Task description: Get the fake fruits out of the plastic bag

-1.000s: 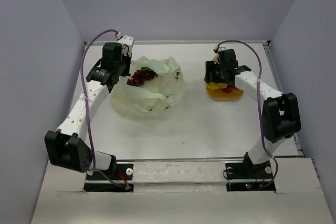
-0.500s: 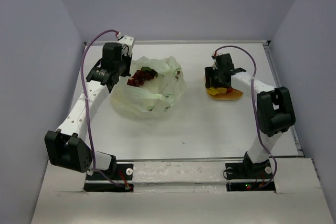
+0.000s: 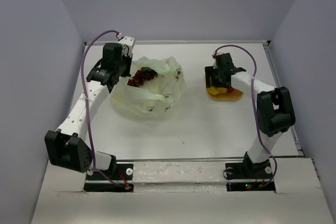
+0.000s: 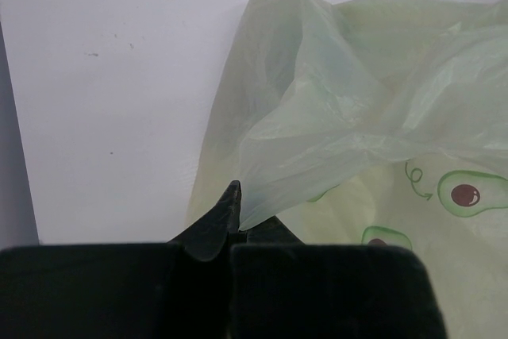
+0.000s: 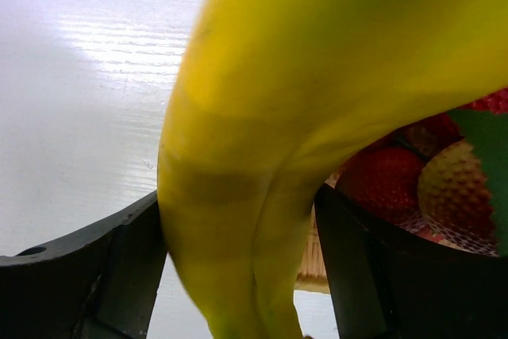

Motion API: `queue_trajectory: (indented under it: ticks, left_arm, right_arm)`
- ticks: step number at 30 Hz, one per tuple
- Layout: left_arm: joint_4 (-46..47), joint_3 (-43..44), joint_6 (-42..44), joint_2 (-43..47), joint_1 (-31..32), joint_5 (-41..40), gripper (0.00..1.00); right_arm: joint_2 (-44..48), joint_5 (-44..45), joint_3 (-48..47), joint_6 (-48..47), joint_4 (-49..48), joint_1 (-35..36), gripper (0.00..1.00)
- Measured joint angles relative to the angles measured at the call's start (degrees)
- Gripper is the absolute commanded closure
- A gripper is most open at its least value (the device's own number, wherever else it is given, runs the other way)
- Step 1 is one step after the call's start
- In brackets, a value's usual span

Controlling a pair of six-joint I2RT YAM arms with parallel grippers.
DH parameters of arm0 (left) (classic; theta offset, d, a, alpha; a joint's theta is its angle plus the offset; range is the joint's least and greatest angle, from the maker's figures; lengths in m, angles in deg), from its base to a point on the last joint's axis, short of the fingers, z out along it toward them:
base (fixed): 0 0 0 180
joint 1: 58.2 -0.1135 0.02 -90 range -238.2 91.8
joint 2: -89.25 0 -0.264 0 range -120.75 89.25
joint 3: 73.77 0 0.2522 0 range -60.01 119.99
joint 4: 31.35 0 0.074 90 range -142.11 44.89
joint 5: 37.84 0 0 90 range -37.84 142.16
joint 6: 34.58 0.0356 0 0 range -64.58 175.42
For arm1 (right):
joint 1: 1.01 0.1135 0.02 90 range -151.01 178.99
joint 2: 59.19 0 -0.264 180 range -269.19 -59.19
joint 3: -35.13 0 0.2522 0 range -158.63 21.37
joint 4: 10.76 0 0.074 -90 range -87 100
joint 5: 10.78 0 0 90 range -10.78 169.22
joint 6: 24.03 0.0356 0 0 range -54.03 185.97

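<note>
1. The left claw (image 4: 236, 198) is fully closed and pinches a fold of the plastic bag (image 3: 149, 95) at the bag's 9 o'clock rim. This lifts that edge, so the mouth faces up.
2. The bag sits on the desk (image 3: 210, 129) toward 11 o'clock from the desk's middle. A dark red grape bunch (image 3: 142, 77) shows in its open mouth, just beside the left claw at about 3 o'clock from it.
3. In the top view the bunch's long axis runs roughly from 8 o'clock to 2 o'clock. Which end is the stem is too small to tell.
4. The right claw (image 3: 220, 80) hangs over the orange mat (image 3: 228, 95), at 1 o'clock from the desk's middle. Its jaws stand wide with a yellow banana (image 5: 302, 77) filling the gap between them. Whether they press the banana or merely flank it cannot be told.
5. In the right wrist view the banana rises from 6 o'clock and curves away toward 2 o'clock. Red strawberries (image 5: 381, 176) lie on the mat beyond it.
6. From the right claw the grapes lie at 9 o'clock, well apart.
7. The left arm is much nearer the grapes but is busy with the bag. The next reach therefore probably falls to the right arm, which would close across the bunch's short axis.
</note>
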Motion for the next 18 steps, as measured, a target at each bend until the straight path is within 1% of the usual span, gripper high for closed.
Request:
queue_trajectory:
  ticks: [5, 13, 18]
  left_arm:
    - [0.0, -0.04, 0.0, 0.0, 0.0, 0.5, 1.0]
    - [0.02, -0.15, 0.0, 0.0, 0.0, 1.07, 1.0]
    - [-0.11, -0.7, 0.0, 0.07, 0.0, 1.27, 1.0]
  right_arm:
    - [0.11, 0.2, -0.35, -0.02, 0.24, 0.0, 0.16]
    - [0.2, 0.76, -1.86, -0.39, 1.51, 0.0, 0.17]
    - [2.03, 0.79, -4.94, -0.39, 4.17, 0.5, 0.17]
